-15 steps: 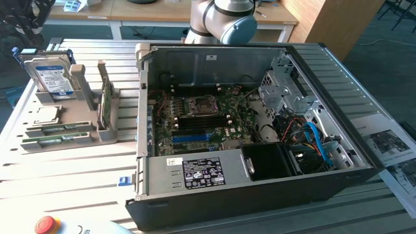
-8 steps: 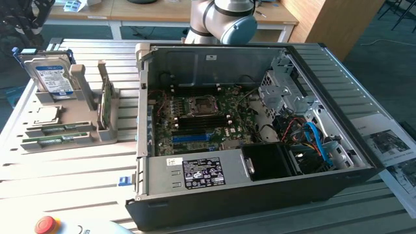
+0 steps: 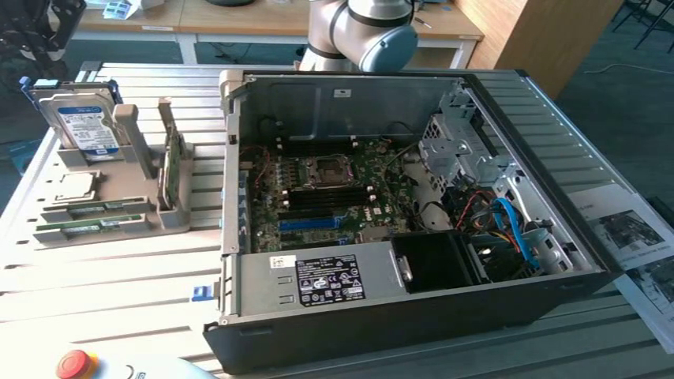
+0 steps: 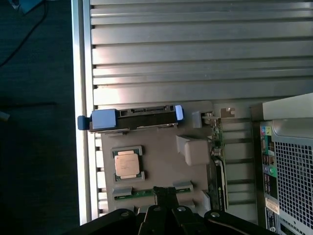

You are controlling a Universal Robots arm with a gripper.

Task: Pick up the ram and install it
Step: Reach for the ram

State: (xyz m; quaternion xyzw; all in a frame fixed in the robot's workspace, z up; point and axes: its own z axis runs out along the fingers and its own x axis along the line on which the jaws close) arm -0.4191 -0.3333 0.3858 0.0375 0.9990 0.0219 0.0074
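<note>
Hand clenched, empty | ram flat in grey tray | below hand, untouched

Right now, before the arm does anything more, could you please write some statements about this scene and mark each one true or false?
1. The computer case is open and its motherboard is showing. True.
2. The hard drive lies flat inside the case. False: it stands upright in the gray holder beside the case.
3. The hand is shut. True.
4. The holder carries no processor chip. False: a processor chip lies flat on it, near the hard drive.
5. A ram stick stands on edge in the holder. True.
</note>
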